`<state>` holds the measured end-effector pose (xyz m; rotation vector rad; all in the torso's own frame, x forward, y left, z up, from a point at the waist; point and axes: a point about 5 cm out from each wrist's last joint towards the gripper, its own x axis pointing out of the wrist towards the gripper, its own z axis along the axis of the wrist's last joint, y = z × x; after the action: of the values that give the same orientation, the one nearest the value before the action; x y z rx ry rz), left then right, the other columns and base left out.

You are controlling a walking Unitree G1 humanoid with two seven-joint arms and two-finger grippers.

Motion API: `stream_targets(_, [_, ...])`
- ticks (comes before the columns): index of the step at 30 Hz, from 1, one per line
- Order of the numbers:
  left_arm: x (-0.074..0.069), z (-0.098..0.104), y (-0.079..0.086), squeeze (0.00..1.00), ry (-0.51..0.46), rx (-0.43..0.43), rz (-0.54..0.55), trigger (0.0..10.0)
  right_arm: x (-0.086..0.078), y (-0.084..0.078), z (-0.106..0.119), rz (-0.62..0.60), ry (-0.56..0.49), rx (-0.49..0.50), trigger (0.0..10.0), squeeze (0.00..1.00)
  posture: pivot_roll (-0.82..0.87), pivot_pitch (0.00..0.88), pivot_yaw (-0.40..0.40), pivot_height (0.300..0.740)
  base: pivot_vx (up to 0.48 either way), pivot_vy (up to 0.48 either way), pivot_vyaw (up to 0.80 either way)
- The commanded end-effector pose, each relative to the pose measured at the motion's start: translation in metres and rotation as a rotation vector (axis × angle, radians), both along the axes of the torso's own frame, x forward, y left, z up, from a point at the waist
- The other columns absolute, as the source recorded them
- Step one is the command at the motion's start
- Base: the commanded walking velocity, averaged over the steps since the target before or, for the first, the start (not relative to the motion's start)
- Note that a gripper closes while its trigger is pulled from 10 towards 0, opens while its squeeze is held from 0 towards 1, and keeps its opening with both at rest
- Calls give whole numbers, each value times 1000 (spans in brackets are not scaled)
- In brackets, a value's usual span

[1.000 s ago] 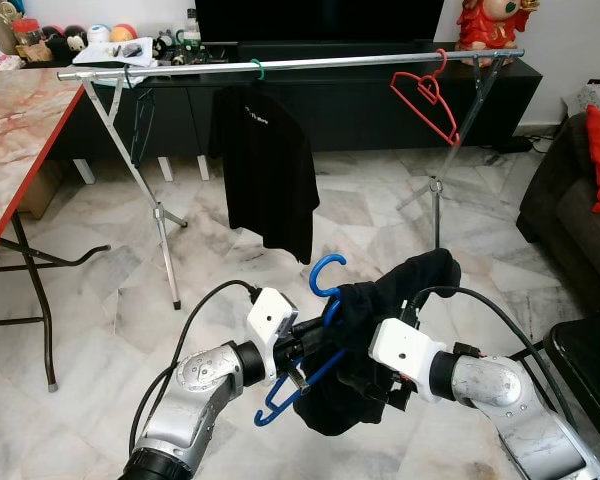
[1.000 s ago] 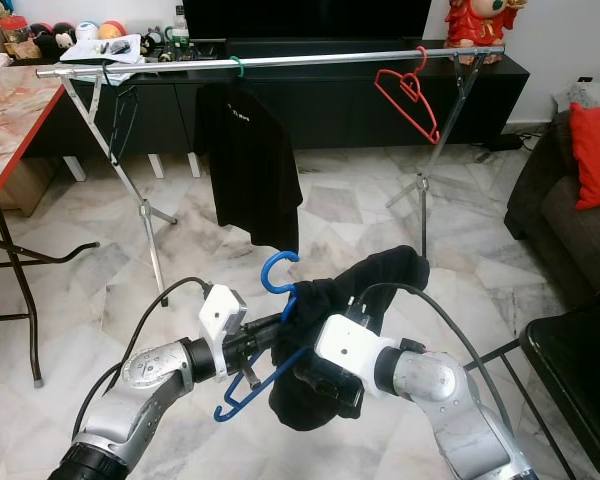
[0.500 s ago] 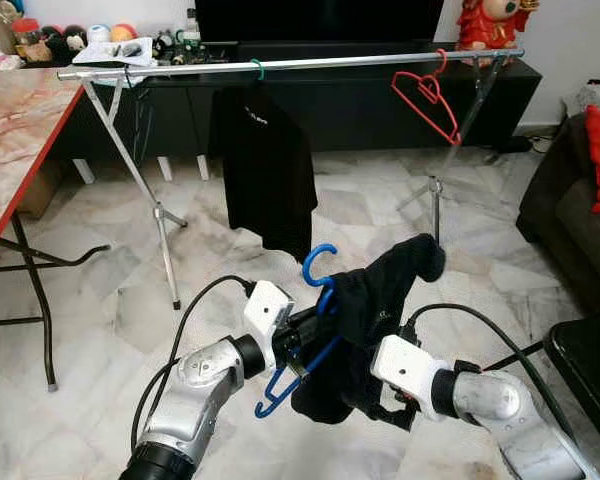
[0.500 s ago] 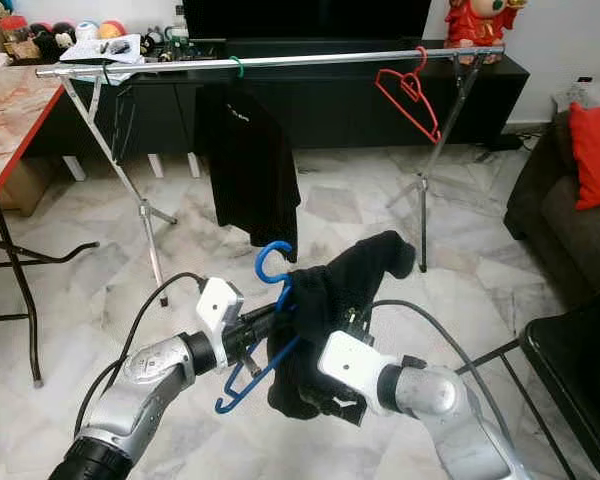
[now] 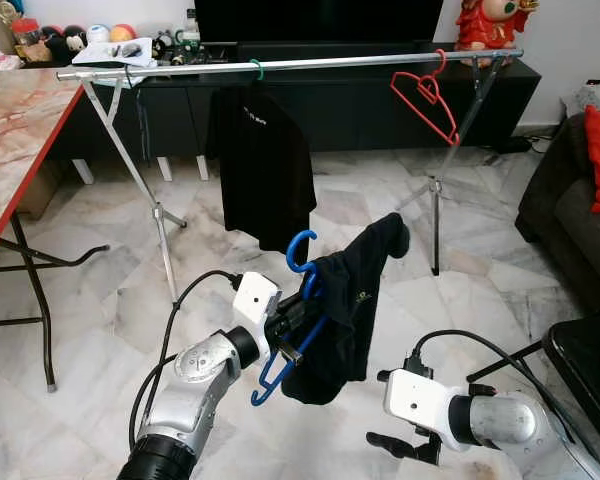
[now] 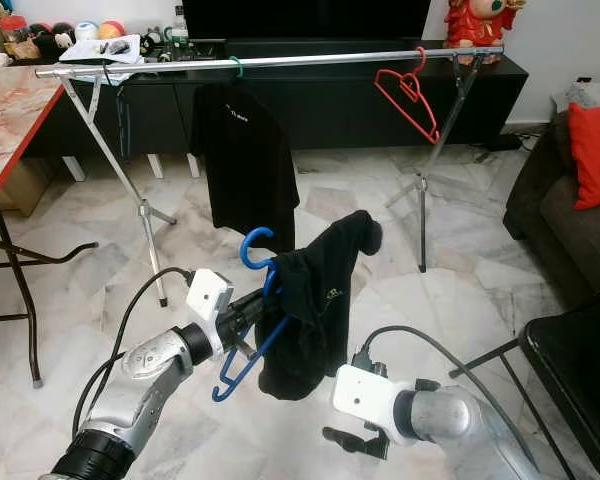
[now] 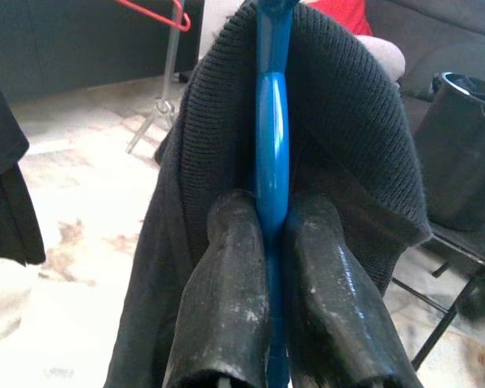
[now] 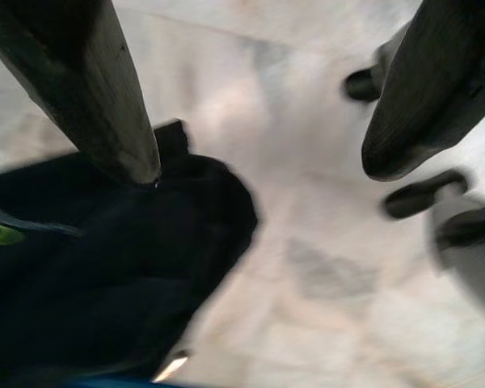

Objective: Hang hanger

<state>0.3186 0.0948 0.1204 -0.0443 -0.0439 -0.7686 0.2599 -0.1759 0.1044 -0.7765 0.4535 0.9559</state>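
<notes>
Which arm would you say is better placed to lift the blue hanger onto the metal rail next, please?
The left. The left gripper is shut on the blue hanger, with the black garment draped over it, facing the metal rail. The right gripper is open, well above the floor, holding nothing.

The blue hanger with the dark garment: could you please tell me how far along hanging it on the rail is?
Done: the dark garment is draped over the blue hanger. In hand: the left gripper is shut on the hanger, held above the floor, and the right gripper is open and apart from it. Left: the hook must go onto the metal rail, beside the black shirt and red hanger.
</notes>
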Motion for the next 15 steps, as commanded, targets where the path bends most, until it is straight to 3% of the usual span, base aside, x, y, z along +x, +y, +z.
stream_targets(1, [-1, 1, 0, 0, -31, 25, -37, 10000, 10, -7, 27, -35, -117, 54, 10000, 0, -73, 146, -28, 740, 0, 0, 0])
stream_targets(2, [-1, 1, 0, 0, -31, 25, -37, 10000, 10, -7, 27, -35, -117, 54, 10000, 0, -73, 146, -28, 740, 0, 0, 0])
stream_targets(4, [-6, -4, 1, 0, -12, 51, -86, 10000, 22, -15, 51, -97, -212, 144, 10000, 0, -77, 146, -30, 740, 0, 0, 0])
stream_targets(9, [-13, -12, 3, 0, 18, 94, -157, 10000, 37, -28, 78, -160, -330, 209, 10000, 0, -77, 142, -31, 740, 0, 0, 0])
stream_targets(15, [-22, -18, 5, 0, 41, 132, -258, 10000, 36, -32, 79, -45, -277, 179, 10000, 0, -80, 138, -31, 740, 0, 0, 0])
